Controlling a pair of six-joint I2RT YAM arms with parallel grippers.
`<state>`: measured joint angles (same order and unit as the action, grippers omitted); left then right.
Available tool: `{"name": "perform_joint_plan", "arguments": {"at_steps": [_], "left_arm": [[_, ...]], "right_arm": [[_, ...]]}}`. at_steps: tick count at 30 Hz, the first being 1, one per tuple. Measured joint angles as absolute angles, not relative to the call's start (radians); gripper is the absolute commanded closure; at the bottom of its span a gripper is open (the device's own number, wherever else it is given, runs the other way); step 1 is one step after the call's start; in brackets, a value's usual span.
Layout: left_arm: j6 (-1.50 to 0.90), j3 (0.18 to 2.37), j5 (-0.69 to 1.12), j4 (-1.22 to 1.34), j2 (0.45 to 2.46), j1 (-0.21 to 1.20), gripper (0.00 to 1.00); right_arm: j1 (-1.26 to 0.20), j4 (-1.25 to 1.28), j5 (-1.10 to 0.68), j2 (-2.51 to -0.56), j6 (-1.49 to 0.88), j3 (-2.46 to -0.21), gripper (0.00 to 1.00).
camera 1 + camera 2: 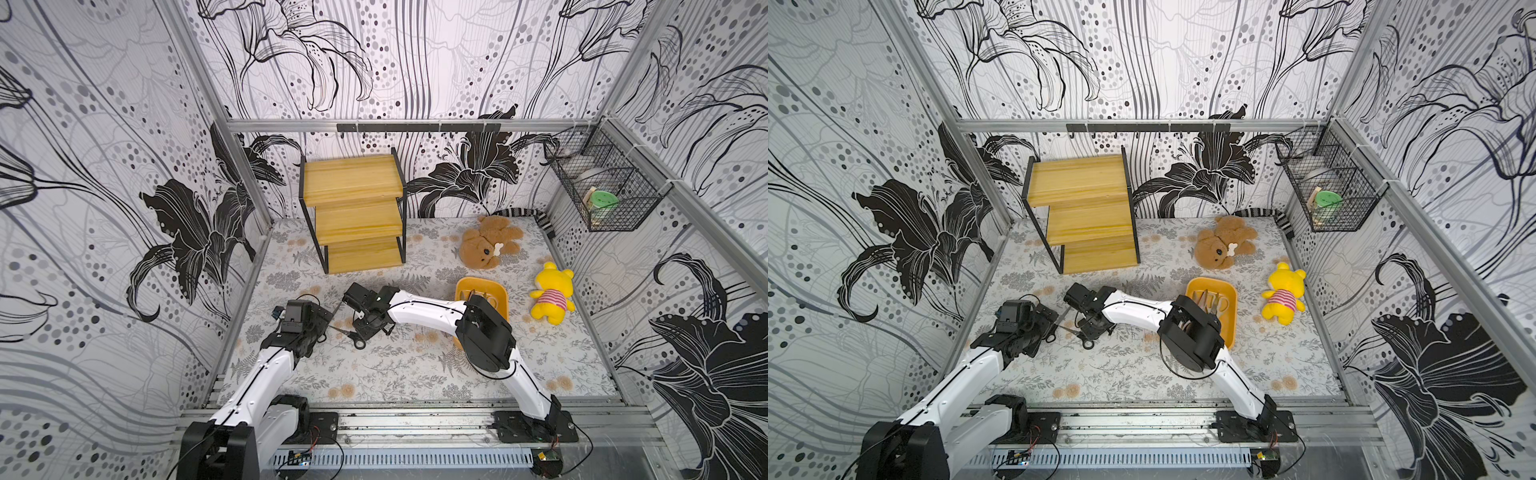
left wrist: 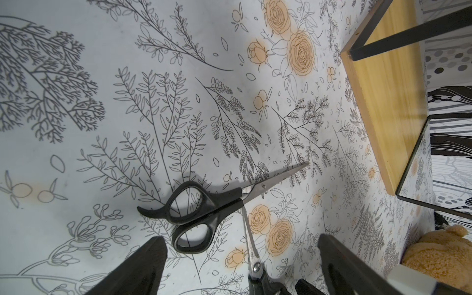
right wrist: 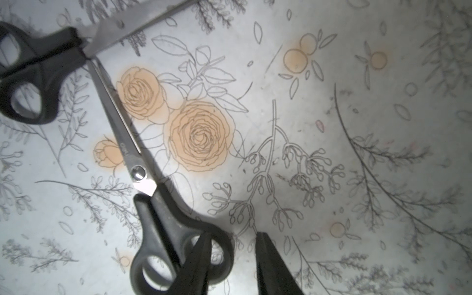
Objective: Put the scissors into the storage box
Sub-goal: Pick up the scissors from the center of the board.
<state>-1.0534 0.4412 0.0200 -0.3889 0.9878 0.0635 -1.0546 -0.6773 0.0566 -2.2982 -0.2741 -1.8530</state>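
The shallow yellow-orange plastic storage box (image 1: 1208,283) sits near the right edge of the tabletop (image 1: 374,374), about midway between front and back. It already holds a cluster of metal-bladed scissors (image 1: 1213,301). My right arm covers part of it, so I cannot count them.

Two pairs are left outside, lying flat toward the left edge of the tabletop. One is a long black-handled pair (image 3: 143,163) with plain oval loops. Its blade tip meets the neck of a shorter black-handled pair (image 2: 201,204) with a hooked finger rest.

My right pincer (image 3: 233,237) is down at the long pair's handles with its jaws partly apart. One finger (image 3: 199,258) pokes into a loop and the other stands outside the rim, so nothing is clamped yet. My left pincer (image 2: 240,237) hangs over the shorter pair with its jaws wide apart, holding nothing.

I judge the job mostly done. Only these two pairs are left to move, and the long one looks like the next to go across to the box.
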Motion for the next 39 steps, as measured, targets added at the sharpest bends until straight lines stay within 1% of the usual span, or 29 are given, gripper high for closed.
{"name": "perform_joint_plan", "arguments": {"at_steps": [9, 19, 22, 26, 37, 39], "left_arm": [[-1.053, 0.441, 0.023, -0.389, 0.988, 0.058, 0.03], [-1.053, 0.441, 0.025, -0.389, 0.988, 0.056, 0.03], [-1.053, 0.441, 0.027, -0.389, 0.988, 0.055, 0.03], [-1.053, 0.441, 0.031, -0.389, 0.988, 0.055, 0.03], [-1.053, 0.441, 0.031, -0.389, 0.988, 0.054, 0.03], [-1.053, 0.441, 0.031, -0.389, 0.988, 0.053, 0.03]], "right_arm": [[-1.058, -0.649, 0.067, -2.285, -0.267, -1.823, 0.67], [-1.063, -0.627, 0.091, -2.242, -0.251, -1.737, 0.67], [-1.063, -0.627, 0.094, -2.238, -0.245, -1.729, 0.68], [-1.063, -0.631, 0.099, -2.238, -0.244, -1.730, 0.75], [-1.068, -0.662, 0.128, -2.247, -0.230, -1.748, 1.00], [-1.069, -0.662, 0.130, -2.247, -0.230, -1.747, 1.00]]}}
